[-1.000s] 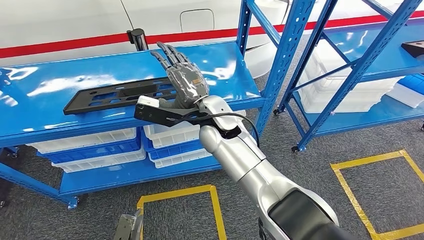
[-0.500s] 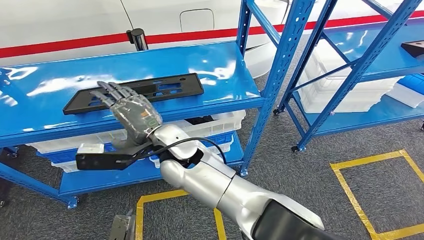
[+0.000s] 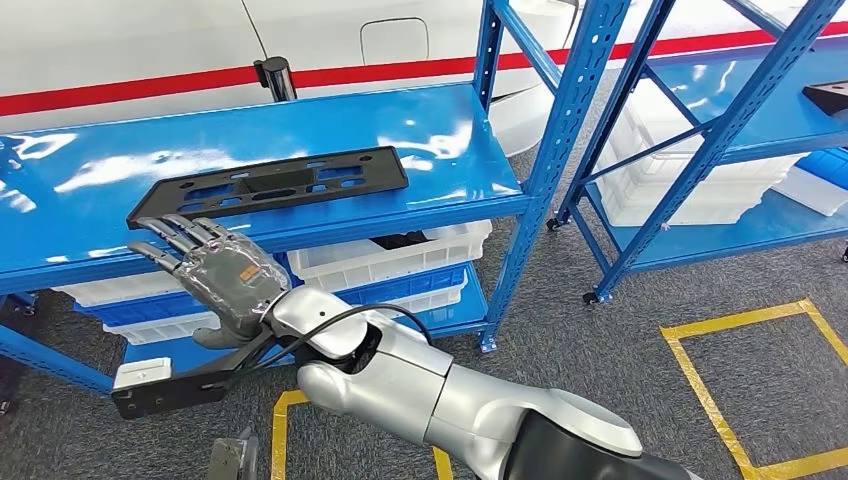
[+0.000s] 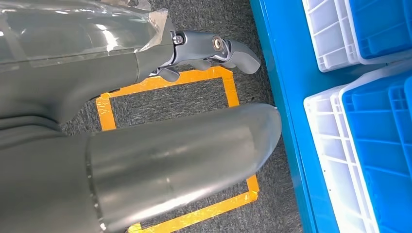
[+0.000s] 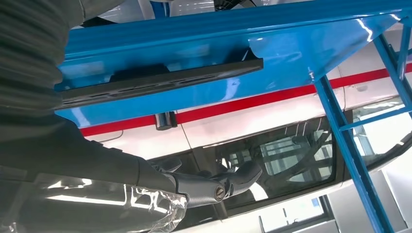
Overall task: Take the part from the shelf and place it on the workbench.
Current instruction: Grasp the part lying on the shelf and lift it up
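Note:
The part (image 3: 270, 185) is a long flat black plate with cut-outs, lying on the blue shelf (image 3: 420, 120) parallel to its front edge. My right arm crosses to the left, and my right hand (image 3: 215, 275) hovers in front of the plate's left end, at the shelf's front edge. Its fingers are stretched out and apart, holding nothing. The right wrist view looks across the shelf top at the part (image 5: 160, 80) from just above the shelf edge, with the right hand (image 5: 145, 194) well clear of it. My left hand (image 4: 97, 63) hangs over the floor with nothing in it.
White and blue bins (image 3: 400, 262) fill the lower shelf. A blue upright post (image 3: 545, 170) stands at the shelf's right end, with a second blue rack (image 3: 720, 130) beyond it. Yellow tape squares (image 3: 760, 320) mark the grey carpet. A white body with a red stripe stands behind.
My right hand swung from above the plate's right end down and to the left, and is now in front of the shelf edge. The plate has not moved.

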{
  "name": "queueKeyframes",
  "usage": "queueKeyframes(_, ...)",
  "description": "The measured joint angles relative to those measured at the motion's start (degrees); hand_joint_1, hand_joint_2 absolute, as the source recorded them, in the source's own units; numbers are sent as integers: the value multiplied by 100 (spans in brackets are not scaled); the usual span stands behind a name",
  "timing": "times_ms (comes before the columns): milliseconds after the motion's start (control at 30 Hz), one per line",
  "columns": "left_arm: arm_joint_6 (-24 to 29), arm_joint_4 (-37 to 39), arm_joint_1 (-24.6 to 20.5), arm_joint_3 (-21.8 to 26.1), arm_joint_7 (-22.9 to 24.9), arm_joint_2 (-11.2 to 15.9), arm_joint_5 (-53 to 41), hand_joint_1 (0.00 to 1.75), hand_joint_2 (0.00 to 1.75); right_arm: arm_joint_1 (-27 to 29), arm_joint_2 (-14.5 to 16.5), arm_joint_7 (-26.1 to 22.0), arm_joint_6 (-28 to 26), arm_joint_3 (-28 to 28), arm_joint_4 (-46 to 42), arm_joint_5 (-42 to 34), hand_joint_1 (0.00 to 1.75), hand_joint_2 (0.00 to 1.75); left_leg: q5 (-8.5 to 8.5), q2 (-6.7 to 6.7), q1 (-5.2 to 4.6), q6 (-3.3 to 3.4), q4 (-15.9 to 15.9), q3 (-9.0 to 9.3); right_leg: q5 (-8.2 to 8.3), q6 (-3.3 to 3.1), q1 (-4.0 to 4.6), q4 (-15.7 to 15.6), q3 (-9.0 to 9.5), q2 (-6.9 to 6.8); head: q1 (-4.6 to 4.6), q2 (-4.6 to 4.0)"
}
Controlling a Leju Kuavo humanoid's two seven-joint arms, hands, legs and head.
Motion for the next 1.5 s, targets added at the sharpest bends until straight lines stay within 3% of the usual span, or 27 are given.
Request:
queueKeyframes(200, -7, 0, 12, 27, 1, 23, -49, 0, 0, -32, 0, 0, -34, 121, 2, 24, 0, 175, -7, -8, -17, 10, 16, -3, 8, 13, -58, -7, -4, -1, -1, 0)
queueKeyframes(333, -12, -3, 11, 36, 7, 32, -81, 0, 0, -62, 0, 1, -49, 157, 2, 58, 0, 175, 1, 7, -15, 97, -48, 27, 63, 108, -38, 93, -24, -24, -1, 0)
queueKeyframes(400, -18, -7, 10, 46, 9, 30, -103, 0, 0, -100, 3, 6, -70, 162, 2, 85, 0, 175, 28, 26, 17, 147, -97, 72, -50, 109, -27, 351, -176, -90, 4, 0)
queueKeyframes(500, -13, -9, 26, 82, 13, 30, -110, 0, 0, -126, -2, 14, -98, 162, 8, 88, 0, 175, 36, 69, 31, 159, -105, 62, -393, 95, -41, 1289, -693, -136, 9, 0)
queueKeyframes(533, -8, -9, 37, 105, 15, 30, -109, 0, 0, -122, -14, 7, -101, 162, 11, 75, 0, 175, 29, 80, 37, 148, -102, 61, -446, 106, -51, 1505, -828, -138, 9, 0)
queueKeyframes(567, 1, -9, 49, 134, 18, 30, -105, 0, 0, -118, -25, -6, -102, 162, 14, 56, 0, 175, 18, 87, 50, 128, -98, 70, -413, 139, -66, 1522, -871, -142, 9, 0)
queueKeyframes(600, 11, -9, 62, 162, 17, 30, -97, 0, 0, -116, -32, -24, -101, 167, 14, 34, 0, 175, -1, 89, 72, 97, -95, 91, -292, 189, -86, 1313, -801, -150, 9, 0)
queueKeyframes(667, 26, -9, 83, 219, 1, 32, -72, 0, 0, -118, -32, -50, -98, 191, -9, -11, 0, 175, -54, 92, 118, 5, -84, 152, 14, 295, -112, 574, -503, -187, 11, 0)
queueKeyframes(733, 33, -9, 92, 256, -17, 35, -54, 0, 0, -121, -31, -55, -96, 215, -34, -37, 0, 175, -90, 95, 136, -63, -75, 188, 105, 309, -102, 148, -337, -214, 16, 0)
queueKeyframes(900, 35, -9, 92, 267, -21, 37, -51, 0, 0, -122, -33, -55, -96, 221, -39, -42, 0, 175, -95, 97, 135, -78, -71, 191, 58, 290, -86, 120, -337, -215, 17, 0)
queueKeyframes(967, 35, -9, 93, 273, -23, 37, -50, 0, 0, -125, -32, -54, -96, 224, -43, -44, 0, 175, -96, 97, 136, -83, -64, 185, 12, 249, -76, 108, -340, -220, 19, 0)
queueKeyframes(1067, 43, -10, 114, 320, -35, 39, -45, 0, 0, -120, -26, -45, -95, 254, -79, -57, 0, 175, -124, 115, 130, -170, -54, 172, 35, 20, -61, 127, -306, -223, 8, 1)
queueKeyframes(1100, 54, -11, 121, 355, -49, 40, -39, 0, 0, -124, -10, -41, -92, 273, -102, -81, 0, 175, -222, 116, 138, -212, 199, 37, 36, -95, -54, 132, -241, -210, -2, 1)
queueKeyframes(1133, 64, -13, 129, 391, -58, 44, -38, 0, 0, -122, -5, -33, -93, 303, -111, -115, 0, 175, -247, 112, 144, -214, 549, -252, -32, -195, -15, 128, -150, -175, -10, 0)
queueKeyframes(1200, 75, -15, 135, 458, -72, 52, -41, 0, 0, -126, 11, -24, -97, 358, -125, -180, 0, 175, -13, 91, 113, -137, 856, -734, -209, -350, 89, 117, 100, -109, -20, 0)
queueKeyframes(1233, 72, -14, 137, 472, -66, 62, -49, 0, 0, -122, 4, -20, -102, 375, -120, -196, 0, 175, 223, 86, 79, -58, 685, -801, -283, -373, 131, 106, 179, -83, -16, 0)
queueKeyframes(1267, 69, -14, 131, 477, -63, 70, -55, 0, 0, -130, 3, -20, -103, 377, -117, -203, 0, 175, 348, 79, 33, 11, 413, -707, -323, -364, 139, 93, 232, -75, -14, 0)
queueKeyframes(1300, 64, -13, 126, 482, -61, 75, -62, 0, 0, -139, 3, -20, -104, 378, -115, -208, 0, 175, 391, 70, -13, 74, 234, -620, -354, -345, 135, 78, 259, -72, -16, 0)
queueKeyframes(1367, 42, -10, 124, 495, -57, 82, -72, 0, 0, -155, 5, -16, -105, 380, -111, -214, 0, 175, 322, 64, -76, 149, 103, -526, -369, -290, 136, 59, 321, -80, -31, 0)
queueKeyframes(1467, 9, -10, 113, 504, -56, 82, -74, 0, 0, -183, 14, -3, -111, 378, -113, -209, 0, 175, 348, 69, -20, 171, -83, -305, -402, -214, 147, 316, 212, -113, -33, 0)
queueKeyframes(1500, -5, -11, 102, 505, -56, 80, -75, 0, 0, -192, 14, 0, -113, 378, -113, -207, 0, 131, 345, 70, 5, 171, -120, -248, -450, -194, 135, 592, 40, -122, -29, 0)
